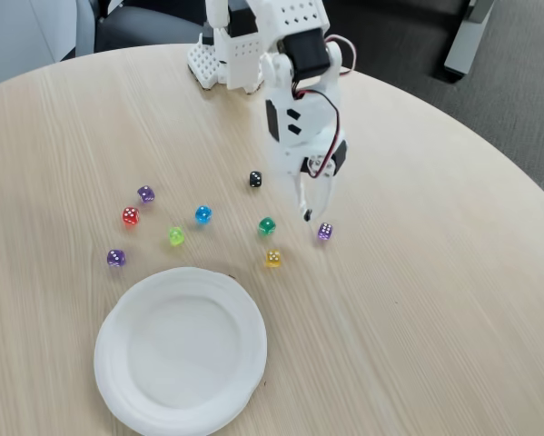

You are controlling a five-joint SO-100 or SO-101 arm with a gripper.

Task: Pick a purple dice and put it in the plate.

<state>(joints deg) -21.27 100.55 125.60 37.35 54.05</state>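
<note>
1. The gripper hangs tip-down above the table beyond the plate and to its right in the fixed view; its fingers look close together with nothing between them, though the gap is hard to judge
2. The purple dice lies just beside the fingertips, on the right in the fixed view, likely the target
3. Two more purple dice sit beyond the plate's left side
4. The plate holds nothing, so the pick is not yet done

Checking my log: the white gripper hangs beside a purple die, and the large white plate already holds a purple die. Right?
Not quite. The fixed view shows the large round white disposable plate empty. The white two-finger gripper does hang beside a small translucent purple die on the table.
</note>
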